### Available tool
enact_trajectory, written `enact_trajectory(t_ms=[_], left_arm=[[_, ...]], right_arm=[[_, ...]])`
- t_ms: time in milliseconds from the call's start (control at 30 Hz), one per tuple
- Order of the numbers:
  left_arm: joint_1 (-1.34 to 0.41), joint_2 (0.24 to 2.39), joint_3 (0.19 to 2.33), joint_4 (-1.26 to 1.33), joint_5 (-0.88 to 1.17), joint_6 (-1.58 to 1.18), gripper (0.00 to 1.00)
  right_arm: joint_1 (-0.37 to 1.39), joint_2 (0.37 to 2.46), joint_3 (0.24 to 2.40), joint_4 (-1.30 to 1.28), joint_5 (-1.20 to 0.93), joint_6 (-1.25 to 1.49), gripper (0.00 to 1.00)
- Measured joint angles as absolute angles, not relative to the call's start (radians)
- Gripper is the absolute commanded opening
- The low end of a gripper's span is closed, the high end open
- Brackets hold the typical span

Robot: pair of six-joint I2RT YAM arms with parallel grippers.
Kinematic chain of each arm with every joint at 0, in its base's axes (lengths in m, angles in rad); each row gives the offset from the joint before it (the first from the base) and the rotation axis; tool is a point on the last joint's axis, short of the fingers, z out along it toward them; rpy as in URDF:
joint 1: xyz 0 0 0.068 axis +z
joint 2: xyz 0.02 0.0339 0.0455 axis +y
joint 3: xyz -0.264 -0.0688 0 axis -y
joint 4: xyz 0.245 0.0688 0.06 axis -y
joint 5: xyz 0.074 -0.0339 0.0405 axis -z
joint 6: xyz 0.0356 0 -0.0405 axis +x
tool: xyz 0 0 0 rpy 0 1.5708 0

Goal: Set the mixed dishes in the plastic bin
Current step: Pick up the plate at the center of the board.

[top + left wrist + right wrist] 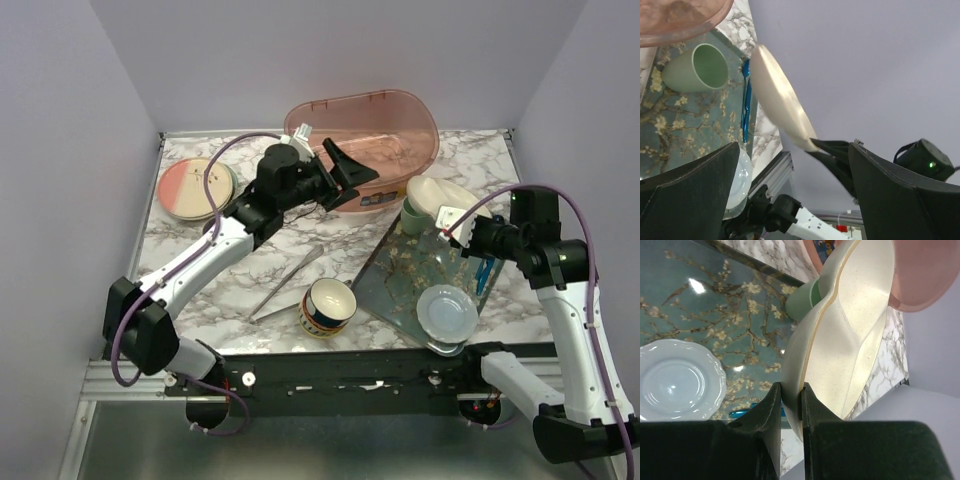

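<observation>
Right gripper (790,396): nearly closed, your fingers pinch the rim of the beige bowl (850,340), one inside and one outside.
Bowl attitude: tipped steeply on edge with its hollow turned to one side. It seems to hang above the far end of the tray (400,275), but you cannot be sure it is clear.
Bin (400,118): it sits beyond and to the left of the held bowl, its right-hand wall just beside the bowl's far edge. Your left arm is the nearer.
Coming move, as a judgement: bring the bowl to the left gripper and let that take hold before the right lets go.
In the way: the green mug (413,216) stands upright on the tray, just beside the bowl's lower edge. The bin's own rim is the other thing to clear.
Left gripper (350,172): wide open and empty, at the bin's front wall, so it is free to take the bowl.
Other dishes: a pale plate (447,310) sits on the tray's near end, and the patterned bowl (328,305) on the table beside the tongs (285,285). The pink plate (190,188) lies well apart at far left.
</observation>
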State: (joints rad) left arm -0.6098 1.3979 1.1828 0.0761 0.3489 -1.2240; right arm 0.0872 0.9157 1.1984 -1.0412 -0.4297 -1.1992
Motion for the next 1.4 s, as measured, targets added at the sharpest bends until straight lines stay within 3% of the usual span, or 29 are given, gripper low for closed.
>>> enact_trajectory(t_ms=[333, 600, 833, 1067, 1400], left_arm=[[-0.745, 1.663, 1.646, -0.368, 0.173, -1.183, 0.98], [-0.783, 1.768, 1.718, -0.554, 0.121, -1.148, 0.9], [-0.796, 1.807, 1.746, -0.588, 0.116, -1.134, 0.68], [-0.797, 1.809, 1.742, -0.593, 0.124, -1.119, 0.52], [-0.795, 1.81, 1.719, -0.589, 0.176, -1.106, 0.59]], right_arm=[[0.169, 0.915, 1.197, -1.056, -0.428, -1.198, 0.01], [0.236, 0.916, 1.192, -1.053, -0.396, -1.196, 0.01], [0.316, 0.924, 1.176, -1.043, -0.358, -1.175, 0.01], [0.375, 0.942, 1.165, -1.036, -0.313, -1.156, 0.01], [0.427, 0.957, 1.163, -1.007, -0.229, -1.14, 0.0]])
